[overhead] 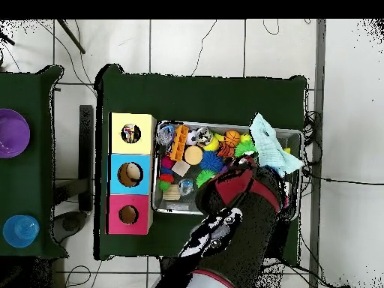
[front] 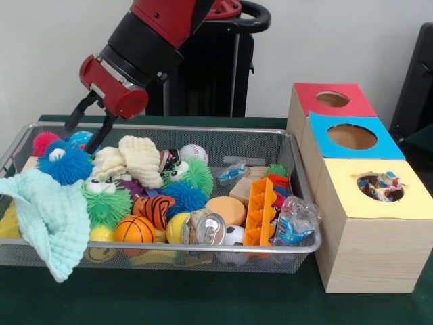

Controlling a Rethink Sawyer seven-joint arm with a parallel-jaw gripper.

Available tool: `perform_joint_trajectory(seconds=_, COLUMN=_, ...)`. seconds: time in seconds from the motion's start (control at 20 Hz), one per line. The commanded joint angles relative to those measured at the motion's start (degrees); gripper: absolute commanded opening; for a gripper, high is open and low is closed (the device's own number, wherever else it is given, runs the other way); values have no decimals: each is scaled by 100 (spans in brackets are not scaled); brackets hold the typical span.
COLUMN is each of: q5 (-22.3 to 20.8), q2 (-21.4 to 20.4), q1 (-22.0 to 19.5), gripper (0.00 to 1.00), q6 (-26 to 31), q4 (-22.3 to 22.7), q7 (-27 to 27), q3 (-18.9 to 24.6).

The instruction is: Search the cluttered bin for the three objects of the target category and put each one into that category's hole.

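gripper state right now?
Gripper: jaws open, holding nothing, poised over the blue fuzzy toy at one end of the wire bin.

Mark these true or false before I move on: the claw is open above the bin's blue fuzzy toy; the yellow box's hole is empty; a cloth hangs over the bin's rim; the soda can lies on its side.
1. The claw is open above the blue fuzzy toy: true.
2. The yellow box has an empty hole: false, wrappers show inside.
3. A mint cloth hangs over the bin rim: true.
4. The soda can stands upright: false, it lies sideways.
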Motion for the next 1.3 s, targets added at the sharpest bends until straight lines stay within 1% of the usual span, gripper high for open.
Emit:
perform_joint_trajectory(seconds=0.05, q5=-237, q2=-603, q1=-1828, gripper=100, q6=247, q4=745, q7=-2187, q3=3451)
perform_joint_trajectory(seconds=0.1, q5=-188, q2=-591, q1=-2301, gripper=100, q6=612, q4=948, q7=-2687, q3=4104)
perform_joint_trajectory(seconds=0.15, q5=-141, q2=-527, q1=-2619, gripper=100, q6=869, q4=1072, q7=-3007, q3=4544)
perform_joint_trajectory(seconds=0.2, q5=-127, q2=-463, q1=-2870, gripper=100, q6=1074, q4=1161, q7=-3265, q3=4889)
perform_joint_trajectory(seconds=0.3, q5=-79, q2=-359, q1=-3207, gripper=100, q6=1343, q4=1281, q7=-3593, q3=5362)
perform_joint_trajectory(seconds=0.4, q5=-75, q2=-285, q1=-3409, gripper=100, q6=1453, q4=1364, q7=-3754, q3=5644)
perform_joint_trajectory(seconds=0.5, q5=-120, q2=-255, q1=-3504, gripper=100, q6=1436, q4=1410, q7=-3771, q3=5781)
perform_joint_trajectory(seconds=0.75, q5=-193, q2=-237, q1=-3482, gripper=100, q6=1366, q4=1374, q7=-3722, q3=5753)
perform_joint_trajectory(seconds=1.05, q5=-134, q2=-226, q1=-3495, gripper=100, q6=1354, q4=1393, q7=-3809, q3=5759)
perform_joint_trajectory(seconds=1.3, q5=-113, q2=-100, q1=-3672, gripper=100, q6=1465, q4=1453, q7=-3979, q3=6006)
